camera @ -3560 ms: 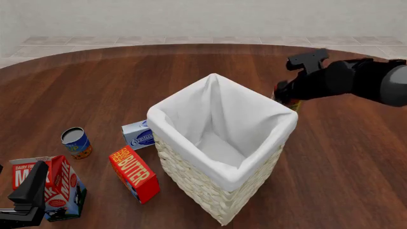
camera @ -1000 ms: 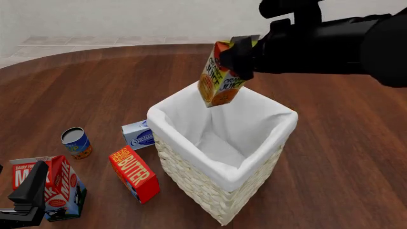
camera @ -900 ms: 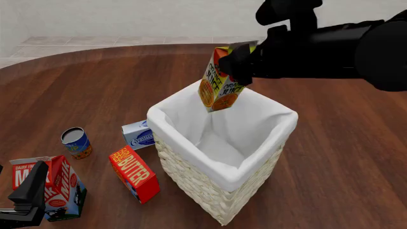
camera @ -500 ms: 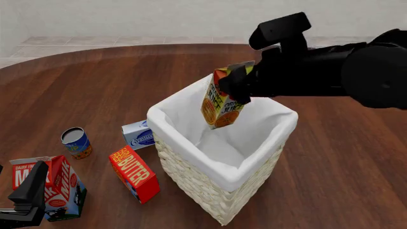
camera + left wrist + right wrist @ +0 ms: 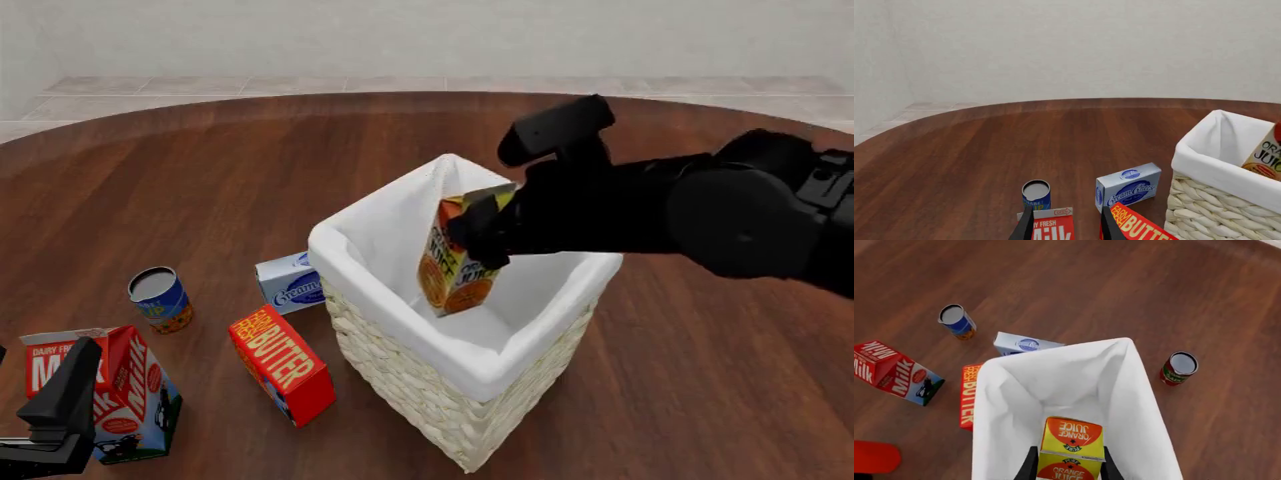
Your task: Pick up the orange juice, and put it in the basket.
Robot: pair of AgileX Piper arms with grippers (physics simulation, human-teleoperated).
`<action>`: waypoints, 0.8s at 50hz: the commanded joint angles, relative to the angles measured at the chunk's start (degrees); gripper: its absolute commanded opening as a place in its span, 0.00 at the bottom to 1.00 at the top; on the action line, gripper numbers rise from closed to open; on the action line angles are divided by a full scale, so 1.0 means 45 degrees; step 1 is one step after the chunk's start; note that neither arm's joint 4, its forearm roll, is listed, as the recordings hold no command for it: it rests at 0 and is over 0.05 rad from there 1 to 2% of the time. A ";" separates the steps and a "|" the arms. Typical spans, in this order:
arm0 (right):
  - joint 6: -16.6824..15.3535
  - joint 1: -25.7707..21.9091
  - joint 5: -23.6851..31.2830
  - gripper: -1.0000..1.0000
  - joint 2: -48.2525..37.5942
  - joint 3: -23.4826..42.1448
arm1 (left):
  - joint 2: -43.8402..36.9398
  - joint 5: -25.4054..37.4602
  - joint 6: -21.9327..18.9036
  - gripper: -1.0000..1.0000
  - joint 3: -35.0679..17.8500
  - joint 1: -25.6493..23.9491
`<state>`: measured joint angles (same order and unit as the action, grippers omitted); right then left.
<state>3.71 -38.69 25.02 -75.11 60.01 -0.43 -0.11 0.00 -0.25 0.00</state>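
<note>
The black right arm reaches in from the right, bent down over the tall cream-white woven wicker basket. Its right gripper is clamped on the top of the small orange-red gable-top orange juice carton, which hangs tilted, its lower half inside the basket's white cloth liner, off the floor. The left gripper sits low by the red-and-white milk carton, its 2 fingers spread and holding nothing.
</note>
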 commanded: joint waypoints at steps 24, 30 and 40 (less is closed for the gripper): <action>-0.0042 0.0290 -0.0786 0.00 -0.0844 -0.0755 | 0.0001 0.0000 -0.0001 1.00 0.0000 -0.0001; -0.0147 0.0440 -0.0805 0.00 -0.1050 -0.0727 | 0.0003 0.0000 0.0002 1.00 0.0000 0.0002; -0.0152 0.0452 -0.0787 1.00 -0.1043 -0.0759 | 0.0000 0.0000 0.0001 1.00 0.0000 -0.0001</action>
<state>2.79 -36.80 21.62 -79.67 56.69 -0.43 -0.11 0.00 -0.25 0.00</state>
